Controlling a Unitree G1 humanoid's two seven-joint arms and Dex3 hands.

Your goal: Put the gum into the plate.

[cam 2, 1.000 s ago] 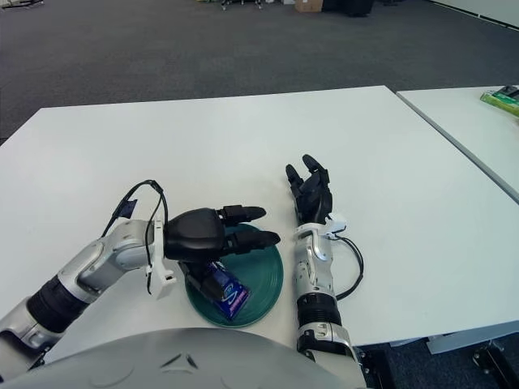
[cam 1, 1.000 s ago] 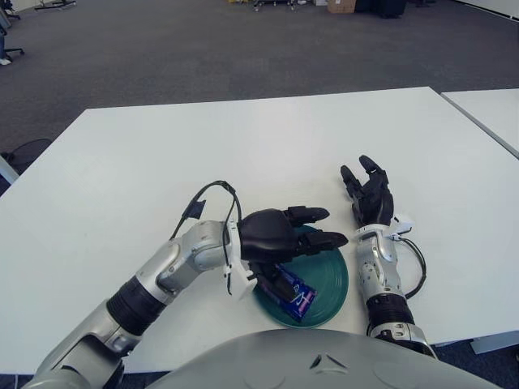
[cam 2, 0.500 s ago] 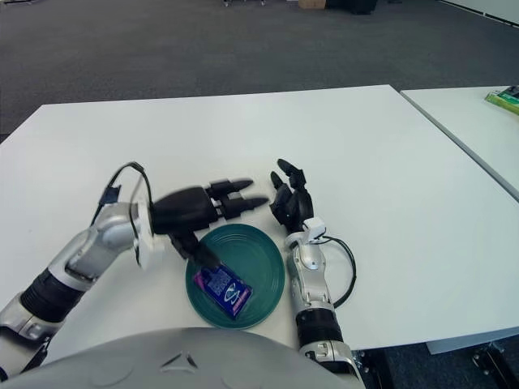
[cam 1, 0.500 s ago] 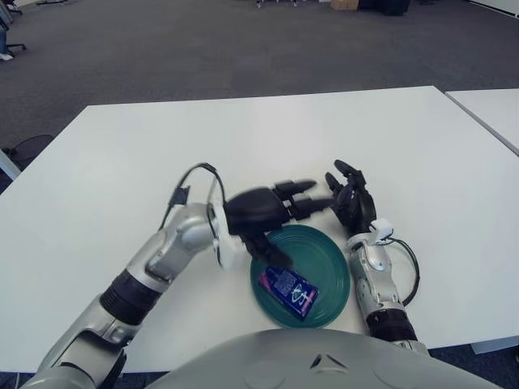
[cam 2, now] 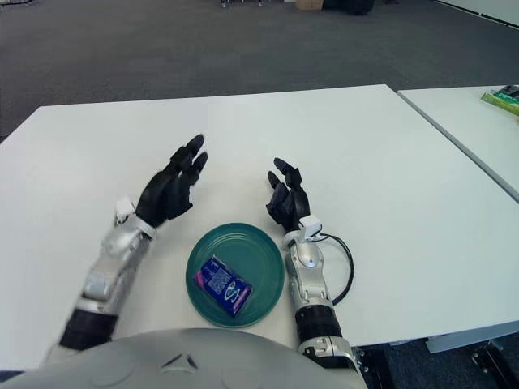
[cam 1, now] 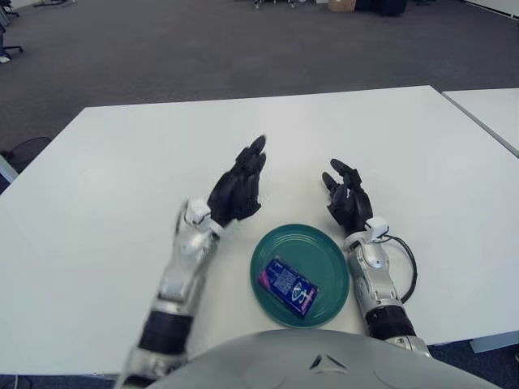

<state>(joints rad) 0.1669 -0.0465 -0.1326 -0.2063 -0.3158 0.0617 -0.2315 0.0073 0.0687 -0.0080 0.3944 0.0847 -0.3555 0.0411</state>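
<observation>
Our left hand [cam 1: 237, 191] has lifted off the plate [cam 1: 328, 258], fingers spread, empty | gum [cam 1: 286, 287] lies in plate, below-right of it | right hand [cam 1: 349, 200] beside plate, open, idle

We are looking at two silver-grey metal forearms with black ribbed bands near the elbows. Each is ending in a white wrist collar and a matte black three-fingered left hand [cam 1: 237, 191] and right hand [cam 1: 348, 201]. A thin black cable [cam 1: 403, 270] is looping beside the right wrist. A rounded grey plastic torso shell [cam 1: 316, 361] is filling the bottom edge.
</observation>
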